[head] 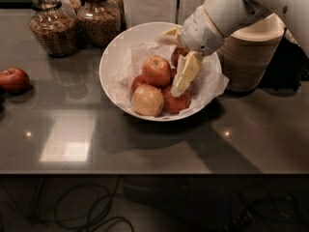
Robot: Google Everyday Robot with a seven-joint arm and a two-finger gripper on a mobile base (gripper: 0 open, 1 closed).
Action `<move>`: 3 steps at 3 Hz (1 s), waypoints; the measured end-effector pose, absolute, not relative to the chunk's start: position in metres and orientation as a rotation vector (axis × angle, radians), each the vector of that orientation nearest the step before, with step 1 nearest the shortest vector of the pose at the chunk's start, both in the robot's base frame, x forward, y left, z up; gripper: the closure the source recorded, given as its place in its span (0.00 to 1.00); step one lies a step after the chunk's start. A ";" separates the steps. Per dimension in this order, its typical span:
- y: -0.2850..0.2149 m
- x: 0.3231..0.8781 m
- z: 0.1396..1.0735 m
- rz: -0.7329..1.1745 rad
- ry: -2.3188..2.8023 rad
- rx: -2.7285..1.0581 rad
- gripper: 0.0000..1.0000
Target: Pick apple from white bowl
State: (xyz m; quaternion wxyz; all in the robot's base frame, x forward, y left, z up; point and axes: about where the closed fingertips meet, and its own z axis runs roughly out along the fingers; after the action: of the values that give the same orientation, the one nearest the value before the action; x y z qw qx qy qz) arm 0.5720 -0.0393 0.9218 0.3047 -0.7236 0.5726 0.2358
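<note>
The gripper [170, 64] hangs in the wide glossy white bowl [112, 57], its fingers [186, 74] spread apart, one right of the orange-red apple [156, 70] and one behind it. A paler yellow apple [147, 99] and dark red apples [175, 103] crowd the front. Stacked beige paper bowls [251, 57] block the right and glass jars [53, 28] the rear left. The dark worktop [145, 144] in front leaves room.

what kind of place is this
Probably a kitchen or break-room counter: glass jars of dry snacks, a white bowl of apples and stacked paper bowls on a dark glossy countertop. The end effector hangs inside the bowl's right side, over the apples.
</note>
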 end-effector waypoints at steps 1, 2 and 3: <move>-0.034 0.582 0.923 0.626 1.511 -1.932 0.08; -0.030 0.588 0.922 0.638 1.506 -1.938 0.10; -0.028 0.593 0.920 0.658 1.505 -1.937 0.11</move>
State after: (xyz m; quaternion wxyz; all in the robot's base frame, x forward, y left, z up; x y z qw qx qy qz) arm 0.5927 -0.0280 0.9204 0.2966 -0.7284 0.5659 0.2474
